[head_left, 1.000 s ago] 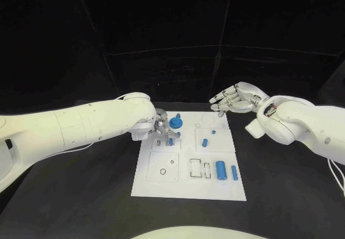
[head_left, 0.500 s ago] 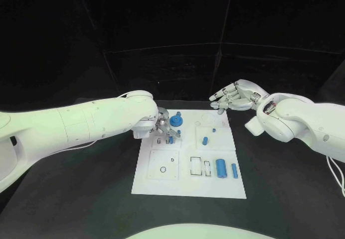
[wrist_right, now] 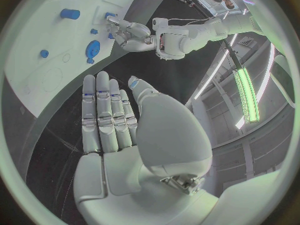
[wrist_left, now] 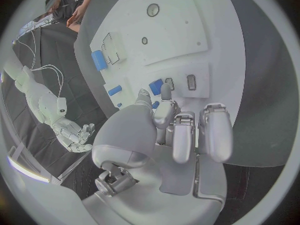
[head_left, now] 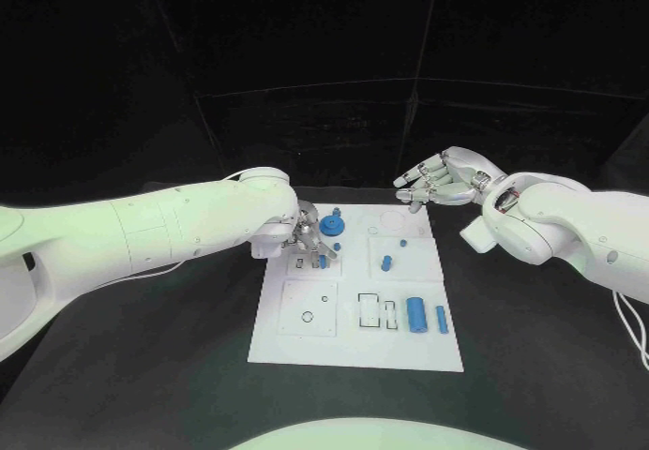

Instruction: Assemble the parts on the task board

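1. The white task board (head_left: pixel 354 337) lies on the black bench (head_left: pixel 149 356), between the two robot hands.
2. The left robot hand (head_left: pixel 306 241) hangs over the board's far left corner, fingers (wrist_left: pixel 164 110) curled down onto a small blue part (wrist_left: pixel 156 86). Whether it actually pinches that part, I cannot tell.
3. The right robot hand (head_left: pixel 440 184) hovers beyond the board's far edge, fingers straight, side by side, holding nothing.
4. A blue round part (head_left: pixel 333 226) stands just beside the left robot hand; a blue cylinder (head_left: pixel 416 316) lies well apart from both.
5. The parts look like small rigid plastic: probably light, smooth and slippery. Pinching each across its sides seems safest.
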